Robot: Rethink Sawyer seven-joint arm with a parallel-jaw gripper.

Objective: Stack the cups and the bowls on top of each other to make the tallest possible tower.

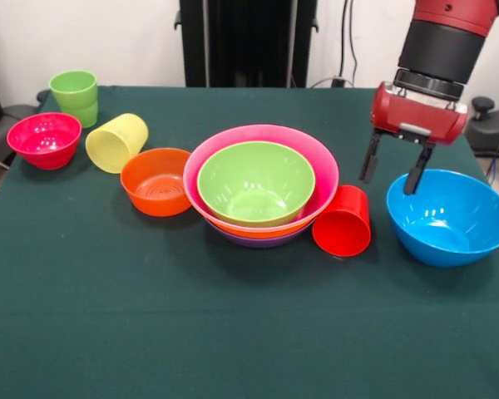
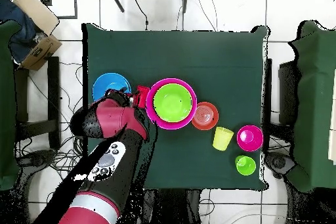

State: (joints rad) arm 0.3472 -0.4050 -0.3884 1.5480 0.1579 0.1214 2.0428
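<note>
— Where was the pincer [image 1: 396, 171]?
— Empty, its fingers spread, hanging over the rim of the blue bowl [image 1: 449, 216] on the red cup's side.
— What crowded it?
— The red cup [image 1: 343, 220] lay on its side just beside, touching the tower [image 1: 261, 184]. The orange bowl [image 1: 156, 181], yellow cup [image 1: 116, 142], magenta bowl [image 1: 45, 140] and green cup [image 1: 75, 96] sat well beyond on the tabletop [image 1: 233, 332].

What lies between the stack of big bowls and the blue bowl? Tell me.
The red cup, lying on its side against the tower; a strip of bare green cloth separates it from the blue bowl. The front view shows it best.
</note>
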